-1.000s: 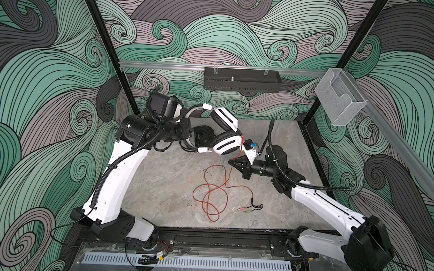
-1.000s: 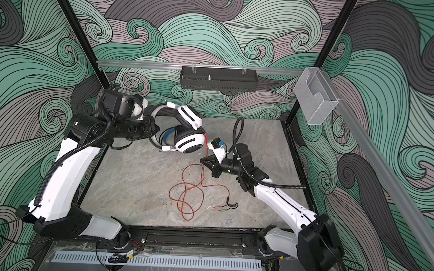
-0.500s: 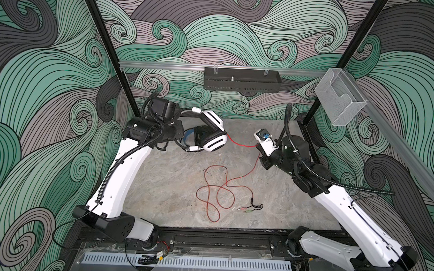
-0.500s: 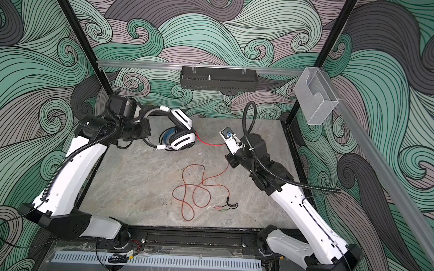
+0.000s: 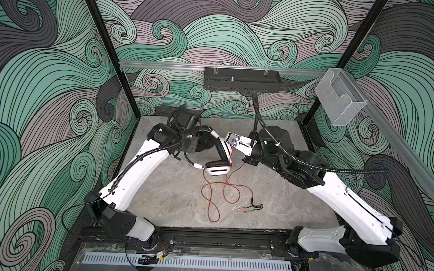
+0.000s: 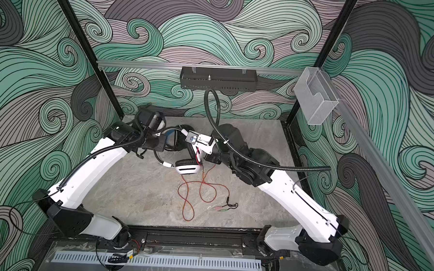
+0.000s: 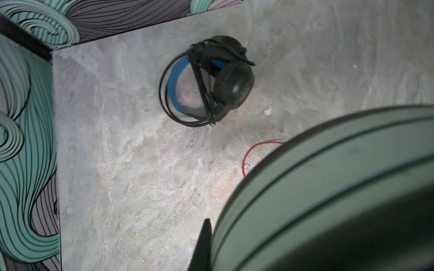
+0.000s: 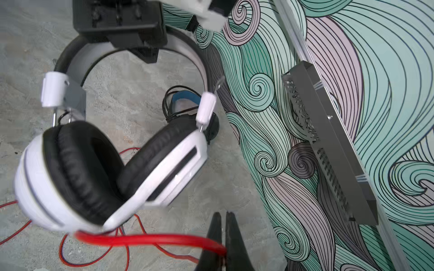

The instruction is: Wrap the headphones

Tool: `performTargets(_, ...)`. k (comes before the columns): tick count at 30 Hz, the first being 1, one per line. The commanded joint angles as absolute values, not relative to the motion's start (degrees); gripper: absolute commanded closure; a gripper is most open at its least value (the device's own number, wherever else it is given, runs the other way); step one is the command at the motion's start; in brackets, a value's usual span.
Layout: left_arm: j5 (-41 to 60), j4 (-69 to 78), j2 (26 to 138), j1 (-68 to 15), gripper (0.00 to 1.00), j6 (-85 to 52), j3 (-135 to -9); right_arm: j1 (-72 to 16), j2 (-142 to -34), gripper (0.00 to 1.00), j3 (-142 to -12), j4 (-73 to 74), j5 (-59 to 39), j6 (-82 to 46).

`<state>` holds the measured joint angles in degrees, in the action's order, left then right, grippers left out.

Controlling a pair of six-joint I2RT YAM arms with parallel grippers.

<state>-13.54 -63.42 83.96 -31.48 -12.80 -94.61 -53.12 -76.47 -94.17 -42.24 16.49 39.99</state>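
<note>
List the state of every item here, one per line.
white headset: hanging by its headband from the left fingers.
red cord: pinched in the right fingers, rest loose on the table.
black headset: lying on the table, its cord wound around it.
left fingers: shut on the headband.
right fingers: shut on the cord.

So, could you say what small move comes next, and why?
Probably swing the right claw around the white headset, laying a first loop: it pinches the red cord close by, the left claw holds the headset aloft, and most cord lies loose.
</note>
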Motion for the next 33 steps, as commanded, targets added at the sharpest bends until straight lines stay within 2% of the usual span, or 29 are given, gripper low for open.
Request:
performTargets(1,-11.3,-62.3,83.7,-34.6,1.00,-9.8,-94.3,-54.0,-78.5,1.00,-96.0,-45.3,17.1,40.5)
performTargets(6,-8.4,-60.4,81.9,-38.9,1.00,-7.4,-90.8,-53.9,-78.9,1.00,-93.5,-44.9,17.1,39.2)
performTargets(14,2.0,-54.3,77.1,-40.0,1.00,-8.5,-86.7,-50.5,-77.9,1.00,-90.6,-44.2,14.1,35.2)
performTargets(19,8.4,-53.6,76.6,-40.8,1.00,-7.5,-86.2,-48.8,-76.7,0.95,-89.0,-43.3,13.0,35.5)
performTargets(23,10.5,-54.2,76.4,-41.2,1.00,-7.1,-86.5,-48.3,-75.7,0.89,-87.9,-42.6,11.7,35.5)
performTargets(27,12.2,-54.2,76.2,-41.2,1.00,-7.1,-86.3,-48.2,-75.2,0.77,-87.3,-42.3,11.9,35.9)
performTargets(33,14.1,-54.1,76.0,-41.4,1.00,-7.7,-86.7,-47.3,-74.6,0.70,-86.9,-41.7,11.3,34.8)
